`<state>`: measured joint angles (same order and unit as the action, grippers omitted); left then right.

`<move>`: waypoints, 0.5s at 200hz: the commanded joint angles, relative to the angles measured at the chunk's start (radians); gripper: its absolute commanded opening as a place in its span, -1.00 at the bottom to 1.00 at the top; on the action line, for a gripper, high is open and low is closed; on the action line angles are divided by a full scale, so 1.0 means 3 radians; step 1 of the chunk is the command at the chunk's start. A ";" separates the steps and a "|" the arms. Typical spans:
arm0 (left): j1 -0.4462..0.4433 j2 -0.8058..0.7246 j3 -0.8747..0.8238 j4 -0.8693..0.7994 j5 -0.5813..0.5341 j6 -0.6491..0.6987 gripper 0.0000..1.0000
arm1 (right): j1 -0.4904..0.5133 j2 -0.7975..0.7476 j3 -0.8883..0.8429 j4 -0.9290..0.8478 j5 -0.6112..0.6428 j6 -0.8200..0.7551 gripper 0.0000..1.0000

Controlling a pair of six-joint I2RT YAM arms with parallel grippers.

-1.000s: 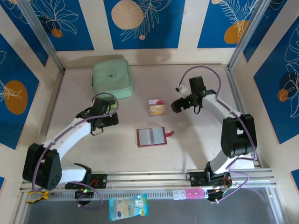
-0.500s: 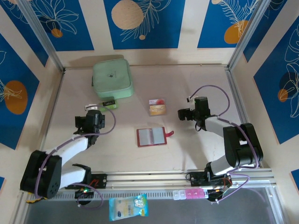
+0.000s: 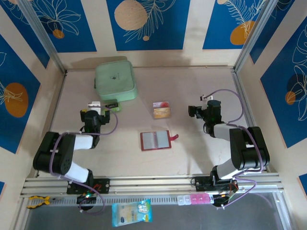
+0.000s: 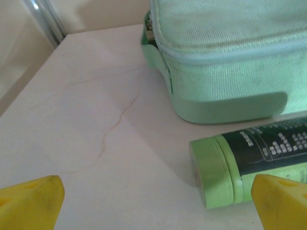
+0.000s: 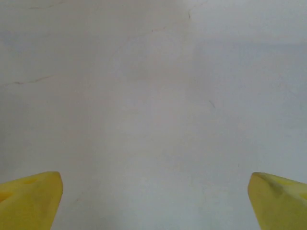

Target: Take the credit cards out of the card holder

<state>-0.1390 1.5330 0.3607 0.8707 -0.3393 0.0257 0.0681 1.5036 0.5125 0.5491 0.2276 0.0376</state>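
Note:
The card holder [image 3: 155, 140] lies open at the table's middle, dark red with pale sleeves facing up and its red tab [image 3: 174, 137] to the right. The credit cards [image 3: 161, 109] lie on the table just beyond it, a whitish one with a red mark above a tan-gold one. My left gripper [image 3: 91, 115] is folded back at the left, well clear of both. It stands open [image 4: 158, 201] over bare table. My right gripper [image 3: 195, 111] sits to the right of the cards, open [image 5: 154, 196] with nothing between its yellow fingertips [image 5: 29, 199].
A mint-green zip case [image 3: 115, 79] [image 4: 225, 57] stands at the back left. A green-and-black tube-like block [image 3: 112, 104] [image 4: 249, 163] lies just in front of it, close ahead of my left gripper. A blue-and-yellow packet [image 3: 131, 212] lies below the front rail.
Both arms have folded back, the left one to the left and the right one to the right, away from the middle. The card holder and cards have not moved.

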 commanded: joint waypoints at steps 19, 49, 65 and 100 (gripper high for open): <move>0.0074 0.0116 -0.0013 0.0369 0.0396 0.0067 0.99 | -0.0181 -0.0025 -0.0194 0.0576 -0.0435 0.0177 0.98; 0.0070 0.0123 -0.0029 0.0416 0.0382 0.0087 0.99 | -0.0227 0.0079 -0.0310 0.0864 -0.0531 0.0189 0.98; 0.0072 0.0120 -0.0021 0.0404 0.0386 0.0080 0.99 | -0.0228 0.0067 -0.0309 0.0840 -0.0528 0.0187 0.98; 0.0071 0.0112 -0.0022 0.0396 0.0389 0.0078 0.99 | -0.0227 0.0065 -0.0312 0.0841 -0.0526 0.0191 0.98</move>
<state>-0.1284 1.5692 0.3485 0.9524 -0.2428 0.0360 0.0025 1.5208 0.4236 0.7525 0.0925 0.0841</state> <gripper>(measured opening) 0.996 0.990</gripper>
